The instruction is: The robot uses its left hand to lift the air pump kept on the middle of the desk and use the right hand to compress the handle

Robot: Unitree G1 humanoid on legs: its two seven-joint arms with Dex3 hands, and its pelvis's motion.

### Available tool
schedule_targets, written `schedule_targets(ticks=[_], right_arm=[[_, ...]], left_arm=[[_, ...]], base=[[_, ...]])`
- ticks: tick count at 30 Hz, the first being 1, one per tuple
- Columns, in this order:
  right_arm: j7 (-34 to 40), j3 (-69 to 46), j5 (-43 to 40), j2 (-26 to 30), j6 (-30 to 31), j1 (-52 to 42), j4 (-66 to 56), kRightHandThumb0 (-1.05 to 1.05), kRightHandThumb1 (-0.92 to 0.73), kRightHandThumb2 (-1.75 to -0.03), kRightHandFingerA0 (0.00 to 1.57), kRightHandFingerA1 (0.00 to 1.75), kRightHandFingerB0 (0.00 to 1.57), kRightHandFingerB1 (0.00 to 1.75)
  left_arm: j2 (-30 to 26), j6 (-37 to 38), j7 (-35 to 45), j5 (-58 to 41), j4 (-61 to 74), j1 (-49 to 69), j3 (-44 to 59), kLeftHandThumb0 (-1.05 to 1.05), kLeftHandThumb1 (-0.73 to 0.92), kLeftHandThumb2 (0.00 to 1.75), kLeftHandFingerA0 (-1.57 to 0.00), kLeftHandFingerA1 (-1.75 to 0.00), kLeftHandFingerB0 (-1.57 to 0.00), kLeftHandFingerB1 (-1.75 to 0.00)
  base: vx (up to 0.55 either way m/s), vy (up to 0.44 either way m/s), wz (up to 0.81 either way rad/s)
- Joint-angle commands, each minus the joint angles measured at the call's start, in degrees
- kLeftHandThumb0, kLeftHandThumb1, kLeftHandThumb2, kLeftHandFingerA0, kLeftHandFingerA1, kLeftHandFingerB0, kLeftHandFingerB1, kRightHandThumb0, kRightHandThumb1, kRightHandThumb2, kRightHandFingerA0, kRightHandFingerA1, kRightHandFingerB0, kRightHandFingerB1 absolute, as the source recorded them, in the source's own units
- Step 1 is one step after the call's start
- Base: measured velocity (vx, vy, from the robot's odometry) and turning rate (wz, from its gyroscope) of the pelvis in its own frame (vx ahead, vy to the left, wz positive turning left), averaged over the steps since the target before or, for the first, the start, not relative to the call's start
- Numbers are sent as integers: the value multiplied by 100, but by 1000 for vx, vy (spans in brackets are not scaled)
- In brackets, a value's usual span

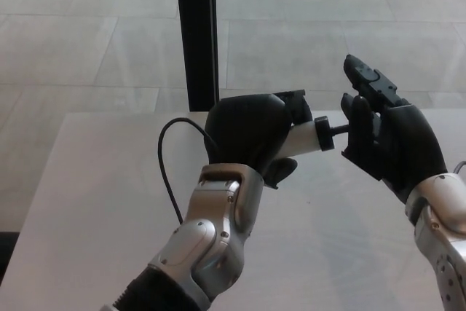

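- Pale worktop (87,202) fills the lower frame; grey tiled floor (87,41) lies beyond it, with a black vertical post (196,34) rising from behind the far edge.
- Air pump (304,138): white barrel with a black end collar, held off the worktop, lying roughly level, rod end pointing toward the robot's right.
- Left robot hand (251,136): closed around the pump barrel, fingers wrapped over top and underneath; most of the barrel is hidden inside the grip.
- Thin rod (337,129): only a short length shows between the collar and the right palm.
- Handle end of the rod sits against the right robot hand (389,136); the handle itself is hidden behind the fingers.
- Right robot hand: fingers apart and upright, palm facing the pump, not wrapped around anything.
- Black hose (169,172): loops out from behind the left robot hand and curves down toward the worktop beside the left forearm.
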State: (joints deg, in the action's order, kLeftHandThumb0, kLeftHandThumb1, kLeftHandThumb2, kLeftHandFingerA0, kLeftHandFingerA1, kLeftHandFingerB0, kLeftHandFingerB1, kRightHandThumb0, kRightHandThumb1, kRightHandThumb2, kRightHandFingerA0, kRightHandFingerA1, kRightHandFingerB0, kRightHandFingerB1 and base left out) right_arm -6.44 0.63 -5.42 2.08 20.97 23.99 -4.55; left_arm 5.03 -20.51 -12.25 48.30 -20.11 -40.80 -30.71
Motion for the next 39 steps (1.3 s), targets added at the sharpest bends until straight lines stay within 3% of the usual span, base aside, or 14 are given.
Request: schedule_targets(ticks=[1, 4, 5, 6, 8, 15, 21, 22, 23, 25, 30, 37, 38, 39], right_arm=[[262, 41, 156, -37, 399, 99, -58, -105, -82, -131, 0, 9, 0, 3], [338, 20, 166, -77, 513, 135, -32, -105, -84, -132, 0, 8, 0, 1], [356, -4, 151, -85, 593, 144, -48, -105, -92, -87, 0, 0, 0, 0], [290, -44, 154, -20, 312, 104, 4, -102, -92, -95, 0, 0, 0, 0], [382, -305, 85, -9, -25, 129, 204, -105, -92, -135, 0, 12, 0, 3], [498, -1388, -179, 413, 401, 116, 35, -105, -86, -133, 0, 15, 0, 1], [410, -1911, -458, 586, 456, 28, -31, -105, -90, -132, 0, 13, 0, 1], [427, -1968, -464, 594, 437, -14, -42, -105, -92, -132, 0, 11, 0, 0], [465, -2007, -454, 585, 423, -48, -66, -105, -91, -131, 0, 11, 0, 0], [474, -2020, -448, 566, 359, -62, -46, -104, -91, -131, 0, 11, 0, 0], [491, -2011, -452, 478, 138, -116, 63, -103, -91, -129, 0, 8, 14, 7], [590, -1886, -434, 334, 104, -162, 32, -97, -88, -125, 0, 10, 7, 23], [610, -1861, -420, 310, 121, -160, 28, -88, -80, -122, 0, 18, 10, 29], [621, -1855, -413, 307, 144, -148, 29, -88, -80, -122, 0, 18, 10, 29]], left_arm=[[-3, -418, 157, 282, -196, -219, -132, -34, 45, 88, -117, -135, -80, -105], [-9, -469, 149, 320, -284, -268, -199, -35, 44, 86, -117, -136, -82, -108], [-12, -477, 161, 302, -267, -243, -199, -34, 48, 89, -115, -134, -77, -101], [4, -489, 128, 274, -221, -174, -203, -31, 69, 63, -84, -168, -76, -84], [-116, -337, 134, 205, -93, 17, -208, -16, 65, 92, -90, -167, -85, -88], [-673, -212, 179, 146, 557, 1214, -150, -14, 51, 115, -97, -175, -80, -154], [-1015, -100, 400, 169, 751, 1866, -348, -23, 55, 113, -96, -175, -79, -145], [-1092, -36, 461, 193, 784, 1991, -449, -28, 48, 113, -125, -141, -98, -123], [-1174, 145, 380, 139, 787, 2138, -515, -21, 53, 111, -97, -175, -82, -135], [-1250, 160, 465, 172, 819, 2190, -604, -22, 49, 108, -117, -162, -90, -127], [-1291, 310, 762, 57, 825, 2380, -843, -20, 57, 100, -90, -173, -80, -123], [-1206, -580, 2843, -203, 996, 1936, -991, -42, 63, 61, -55, -121, -32, -57], [-1206, -822, 3420, -383, 1030, 1732, -949, -67, 45, 82, -17, -60, -5, -44], [-1236, -848, 3584, -400, 1034, 1659, -960, -67, 45, 82, -17, -60, -5, -44]], base=[[0, 0, 0], [0, 0, 0], [0, 0, 0], [0, 0, 0], [0, 0, 0], [0, 0, 0], [0, 0, 0], [0, 0, 0], [0, 0, 0], [0, 0, 0], [0, 0, 0], [0, 0, 0], [0, 0, 0], [0, 0, 0]])
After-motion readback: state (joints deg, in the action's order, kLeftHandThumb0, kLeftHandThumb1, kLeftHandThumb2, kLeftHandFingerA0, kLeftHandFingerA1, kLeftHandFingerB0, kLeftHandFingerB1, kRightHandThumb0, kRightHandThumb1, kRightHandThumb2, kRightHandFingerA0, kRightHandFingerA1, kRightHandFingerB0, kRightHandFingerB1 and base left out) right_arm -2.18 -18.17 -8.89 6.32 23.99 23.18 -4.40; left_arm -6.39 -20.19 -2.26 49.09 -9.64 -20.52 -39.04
